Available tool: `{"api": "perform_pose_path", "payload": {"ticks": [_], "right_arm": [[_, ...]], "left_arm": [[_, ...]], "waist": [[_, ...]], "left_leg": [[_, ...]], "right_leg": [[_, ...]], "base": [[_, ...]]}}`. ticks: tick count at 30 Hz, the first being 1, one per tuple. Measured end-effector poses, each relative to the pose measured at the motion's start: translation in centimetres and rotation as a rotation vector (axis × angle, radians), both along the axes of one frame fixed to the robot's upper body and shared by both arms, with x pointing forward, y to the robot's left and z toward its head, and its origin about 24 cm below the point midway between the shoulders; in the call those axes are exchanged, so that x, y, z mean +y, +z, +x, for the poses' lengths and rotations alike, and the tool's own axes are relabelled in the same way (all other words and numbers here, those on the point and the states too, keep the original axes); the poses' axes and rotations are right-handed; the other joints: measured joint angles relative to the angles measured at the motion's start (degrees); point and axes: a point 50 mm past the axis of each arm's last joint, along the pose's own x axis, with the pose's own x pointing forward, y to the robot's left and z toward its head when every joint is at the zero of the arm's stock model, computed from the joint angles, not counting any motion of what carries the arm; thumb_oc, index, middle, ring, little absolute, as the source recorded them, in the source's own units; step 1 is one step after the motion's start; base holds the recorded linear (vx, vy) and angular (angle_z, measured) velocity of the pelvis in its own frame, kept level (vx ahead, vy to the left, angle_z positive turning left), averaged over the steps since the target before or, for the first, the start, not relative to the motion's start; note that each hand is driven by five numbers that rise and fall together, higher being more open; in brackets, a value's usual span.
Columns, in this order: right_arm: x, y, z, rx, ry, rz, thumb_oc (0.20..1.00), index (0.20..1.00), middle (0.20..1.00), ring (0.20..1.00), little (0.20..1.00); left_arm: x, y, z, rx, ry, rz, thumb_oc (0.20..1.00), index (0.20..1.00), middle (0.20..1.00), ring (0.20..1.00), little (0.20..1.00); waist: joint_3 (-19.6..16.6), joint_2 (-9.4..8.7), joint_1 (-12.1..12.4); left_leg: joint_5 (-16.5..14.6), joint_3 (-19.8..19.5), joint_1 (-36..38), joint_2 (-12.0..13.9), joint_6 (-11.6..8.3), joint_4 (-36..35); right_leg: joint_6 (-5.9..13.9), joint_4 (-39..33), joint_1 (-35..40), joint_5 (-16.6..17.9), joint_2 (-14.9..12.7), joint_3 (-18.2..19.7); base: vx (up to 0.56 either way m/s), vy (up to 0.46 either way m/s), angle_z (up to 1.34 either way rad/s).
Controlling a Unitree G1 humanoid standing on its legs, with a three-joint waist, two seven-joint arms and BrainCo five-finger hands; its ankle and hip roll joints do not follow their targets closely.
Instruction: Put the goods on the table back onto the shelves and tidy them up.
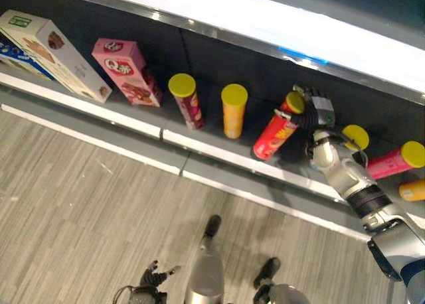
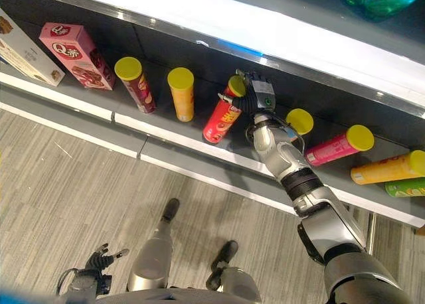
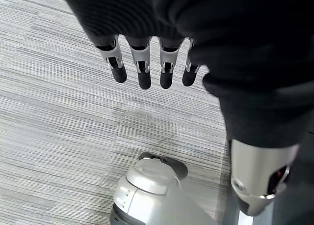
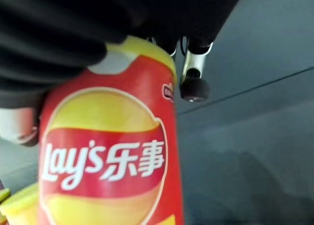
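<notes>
Right hand [image 2: 255,98] is clamped on the tilted red chip can [image 2: 222,118] on the shelf [image 2: 172,141], its fingers mostly hidden behind it, while the left hand [image 3: 147,63] hangs with relaxed fingers.

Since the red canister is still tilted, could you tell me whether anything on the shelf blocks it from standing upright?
Nothing visible does. The right hand grips the tilted red cylindrical canister by its yellow-lidded top; the upright orange canister and the yellow-lidded canister behind the arm both stand apart.

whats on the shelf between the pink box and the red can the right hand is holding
Two upright cans with yellow lids: a dark red can next to the pink box, then an orange can nearer the red can held by the right hand. The left eye view shows it.
</notes>
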Motion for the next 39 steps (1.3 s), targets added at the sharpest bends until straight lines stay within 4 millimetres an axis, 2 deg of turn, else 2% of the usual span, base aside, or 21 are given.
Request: {"api": "perform_pose_path", "payload": {"ticks": [9, 18, 23, 26, 39], "right_arm": [[-0.7, -0.1, -0.2, -0.02, -0.023, -0.044, 0.2, 0.2, 0.2, 0.2, 0.2], [-1.2, 0.9, -0.7, -0.097, -0.035, -0.09, 0.2, 0.2, 0.2, 0.2, 0.2], [-2.7, 1.8, -0.6, -0.118, -0.074, -0.132, 0.2, 0.2, 0.2, 0.2, 0.2], [-3.6, 2.9, -0.5, -0.15, -0.109, -0.149, 0.2, 0.2, 0.2, 0.2, 0.2], [-4.3, 4.1, -0.5, -0.205, -0.156, -0.123, 0.2, 0.2, 0.2, 0.2, 0.2]], "left_arm": [[-0.5, 0.4, 1.0, -0.034, -0.033, -0.004, 1.0, 1.0, 1.0, 1.0, 1.0], [-0.7, 1.0, 2.7, -0.092, -0.058, 0.002, 1.0, 1.0, 1.0, 1.0, 1.0], [-0.7, 1.2, 3.1, -0.103, -0.067, 0.004, 1.0, 1.0, 1.0, 1.0, 1.0], [-1.0, 1.5, 3.8, -0.131, -0.085, 0.007, 1.0, 1.0, 1.0, 1.0, 1.0], [-1.2, 1.8, 4.4, -0.165, -0.063, -0.01, 1.0, 1.0, 1.0, 1.0, 1.0]], "waist": [[0.46, -0.15, 0.1], [3.15, -0.92, 0.35], [3.93, -0.1, 0.61], [5.32, 1.06, 0.5], [6.17, 1.92, -0.74]], "left_leg": [[0.4, -1.17, -2.57, -0.2, -0.06, 0.14], [0.47, -1.54, -3.33, -0.43, -0.03, 0.17], [0.8, -1.55, -4.66, -0.62, 0.07, 0.18], [0.97, -1.57, -5.15, -0.69, 0.05, 0.14], [1.02, -1.45, -6.4, -1.27, 0.12, 0.15]], "right_leg": [[-0.12, 0.01, -1.92, 0.1, 0.1, -0.9], [-0.13, 0.01, -2.37, 0.11, 0.0, -1.04], [-0.33, 0.02, -3.67, 0.28, -0.13, -1.05], [-0.39, 0.03, -4.15, 0.48, -0.21, -1.04], [-0.38, 0.03, -5.44, 0.57, -0.8, -1.0]], "base": [[-0.01, 0.001, 0.05], [-0.03, 0.014, 0.03], [-0.05, 0.022, 0.01], [-0.05, 0.031, 0.0], [-0.02, 0.006, 0.0]]}}
